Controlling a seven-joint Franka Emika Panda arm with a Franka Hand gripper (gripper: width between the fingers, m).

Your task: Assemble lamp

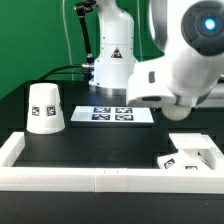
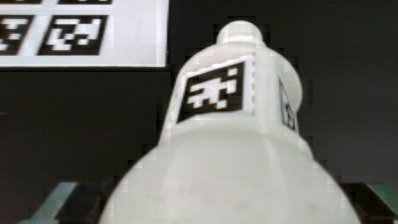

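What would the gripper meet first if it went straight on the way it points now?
The table top: the bulb that fills the wrist view is already held inside its jaws.

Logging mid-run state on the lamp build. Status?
Gripper holds the bulb. Shade and base sit apart on the table, neither joined. Nothing seen in the way.
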